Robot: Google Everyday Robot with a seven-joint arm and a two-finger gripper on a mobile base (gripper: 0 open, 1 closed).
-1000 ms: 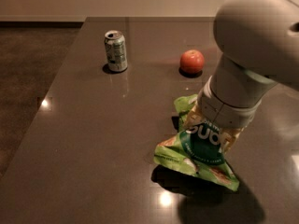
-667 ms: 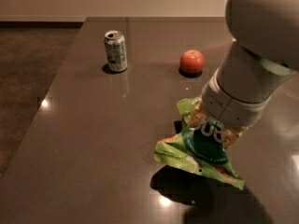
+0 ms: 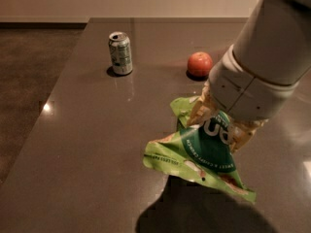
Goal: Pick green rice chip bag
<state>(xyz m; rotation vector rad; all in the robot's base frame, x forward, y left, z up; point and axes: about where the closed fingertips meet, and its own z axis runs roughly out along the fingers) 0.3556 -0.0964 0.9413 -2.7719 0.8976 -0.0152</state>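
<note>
A pale soda can (image 3: 120,53) stands upper left on the dark counter (image 3: 87,144); a round reddish fruit (image 3: 199,64) sits upper centre, well apart.

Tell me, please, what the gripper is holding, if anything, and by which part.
The gripper holds the green rice chip bag by its upper part, one finger on each side; its lower end hangs free.

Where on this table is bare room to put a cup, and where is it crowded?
Bare: the near left of the table, between its edge, the soda can and the green rice chip bag; also the strip between can and red fruit. Crowded: the right, where the gripper holds the bag.
</note>
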